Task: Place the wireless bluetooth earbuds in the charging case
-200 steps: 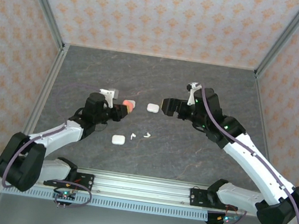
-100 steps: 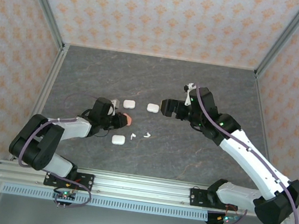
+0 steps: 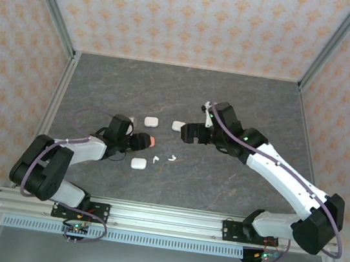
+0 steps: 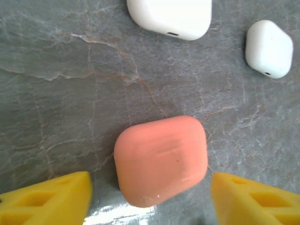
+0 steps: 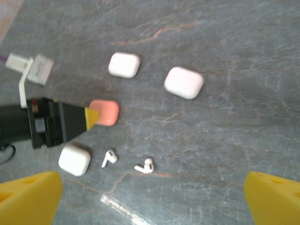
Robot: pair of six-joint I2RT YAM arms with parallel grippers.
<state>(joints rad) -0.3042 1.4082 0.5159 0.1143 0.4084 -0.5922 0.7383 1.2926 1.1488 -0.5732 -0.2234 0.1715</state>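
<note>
Two white earbuds lie loose on the table, and in the right wrist view they are the left one and the right one. A closed coral-pink charging case rests flat on the table between my left gripper's yellow fingers, with a gap on each side. From above, that left gripper is low over the pink case. My right gripper hovers open behind and to the right of the earbuds, its jaws wide with nothing between them.
Three closed white cases lie around: one at the back left, one beside the right gripper, one near the front. Metal frame posts and patterned walls bound the table.
My left gripper carried the pink case from beside the back white case toward the front, set it down and opened. My right gripper shifted left and nearer.
</note>
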